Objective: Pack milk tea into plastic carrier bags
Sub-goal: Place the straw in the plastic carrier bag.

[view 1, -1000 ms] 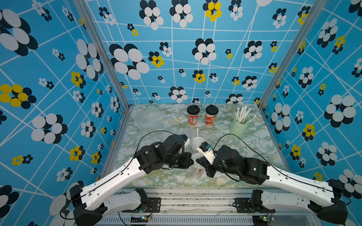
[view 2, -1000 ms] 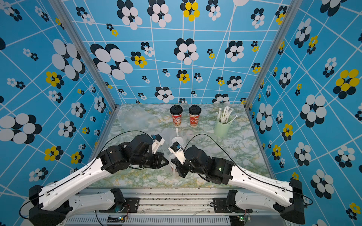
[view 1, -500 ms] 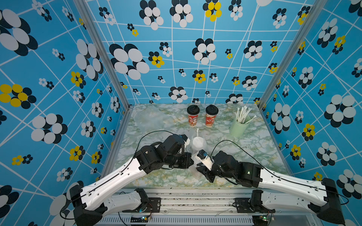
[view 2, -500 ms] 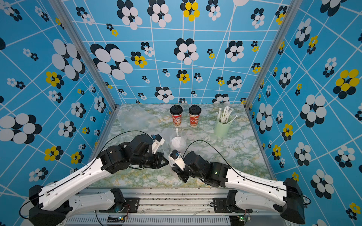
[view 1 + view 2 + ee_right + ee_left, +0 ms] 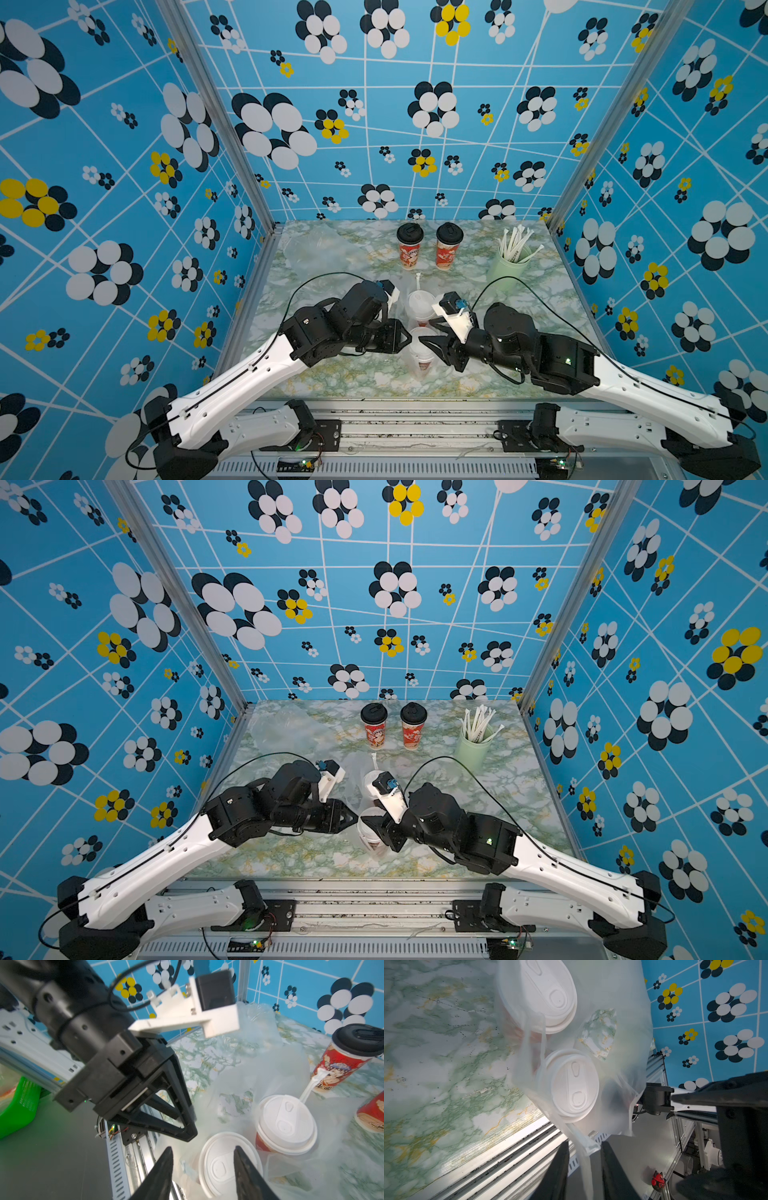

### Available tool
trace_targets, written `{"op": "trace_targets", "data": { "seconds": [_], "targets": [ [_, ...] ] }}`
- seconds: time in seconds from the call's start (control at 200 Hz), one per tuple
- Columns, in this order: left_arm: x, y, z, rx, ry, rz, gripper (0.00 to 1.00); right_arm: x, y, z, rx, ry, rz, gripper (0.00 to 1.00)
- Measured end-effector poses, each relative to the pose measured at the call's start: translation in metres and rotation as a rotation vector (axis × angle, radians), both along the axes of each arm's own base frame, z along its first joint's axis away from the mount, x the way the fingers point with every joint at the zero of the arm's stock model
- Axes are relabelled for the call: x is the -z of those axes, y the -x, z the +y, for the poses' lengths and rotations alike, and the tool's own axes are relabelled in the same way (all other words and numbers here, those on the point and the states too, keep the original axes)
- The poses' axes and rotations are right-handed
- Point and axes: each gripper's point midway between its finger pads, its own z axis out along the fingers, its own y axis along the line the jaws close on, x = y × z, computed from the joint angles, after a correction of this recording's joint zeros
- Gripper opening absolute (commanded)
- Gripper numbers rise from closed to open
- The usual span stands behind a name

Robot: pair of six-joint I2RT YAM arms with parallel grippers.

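Plastic bag [image 5: 623, 1022] w/ white-lid cups [image 5: 572, 1084]: L end effector [image 5: 584, 1145], R end effector [image 5: 203, 1148] just opened, handles [image 5: 588, 1149] freed; same bag next.

Left gripper [image 5: 583, 1145] and right gripper [image 5: 203, 1148] are flanking the bagged cups [image 5: 420, 305]. Black-lid cups [image 5: 409, 249] and straw cup [image 5: 505, 270] are blocking the rear; the table [image 5: 561, 291] is lying clear at right.
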Motion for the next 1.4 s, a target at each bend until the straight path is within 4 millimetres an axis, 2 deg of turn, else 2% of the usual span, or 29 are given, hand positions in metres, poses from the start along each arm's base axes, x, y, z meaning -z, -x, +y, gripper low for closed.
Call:
{"op": "trace_targets", "data": {
  "seconds": [0.035,0.065,0.155,0.22,0.29,0.355,0.445,0.62,0.785,0.905,1.0,1.11,1.23,1.25,1.405],
  "targets": [
    [-0.003,-0.003,0.003,-0.007,0.000,-0.010,0.42,-0.006,-0.007,-0.005,0.037,-0.007,0.017,0.49],
    [-0.006,-0.006,0.005,-0.013,-0.001,-0.017,0.49,-0.010,-0.013,-0.008,0.067,-0.013,0.030,0.49],
    [-0.014,-0.017,0.014,-0.038,-0.005,-0.047,0.56,-0.022,-0.032,-0.019,0.173,-0.031,0.095,0.50],
    [-0.018,-0.026,0.021,-0.061,-0.006,-0.062,0.59,-0.022,-0.043,-0.025,0.238,-0.030,0.151,0.53],
    [-0.018,-0.036,0.030,-0.084,-0.013,-0.071,0.62,-0.019,-0.051,-0.030,0.300,-0.015,0.220,0.60],
    [-0.015,-0.044,0.036,-0.101,-0.023,-0.065,0.63,-0.010,-0.059,-0.032,0.362,0.014,0.295,0.66],
    [-0.008,-0.055,0.039,-0.104,-0.034,-0.045,0.63,0.007,-0.067,-0.036,0.434,0.070,0.382,0.69],
    [-0.001,-0.065,0.024,-0.048,-0.036,-0.016,0.64,0.046,-0.077,-0.046,0.543,0.186,0.509,0.70],
    [-0.003,-0.078,0.010,-0.005,-0.026,-0.023,0.64,0.067,-0.085,-0.053,0.591,0.232,0.580,0.64],
    [-0.003,-0.084,0.004,0.017,-0.028,-0.028,0.65,0.074,-0.087,-0.051,0.587,0.237,0.617,0.57],
    [-0.012,-0.087,0.003,0.023,-0.020,-0.052,0.65,0.077,-0.085,-0.047,0.574,0.242,0.637,0.51],
    [-0.020,-0.088,0.002,0.034,-0.011,-0.073,0.57,0.080,-0.084,-0.044,0.560,0.245,0.656,0.44],
    [-0.015,-0.088,0.001,0.043,-0.019,-0.059,0.44,0.083,-0.085,-0.043,0.558,0.252,0.665,0.35],
    [-0.013,-0.088,0.000,0.043,-0.021,-0.052,0.38,0.084,-0.085,-0.043,0.560,0.253,0.666,0.33],
    [-0.003,-0.090,-0.005,0.052,-0.036,-0.025,0.18,0.086,-0.087,-0.044,0.560,0.258,0.667,0.16]
  ]
}}
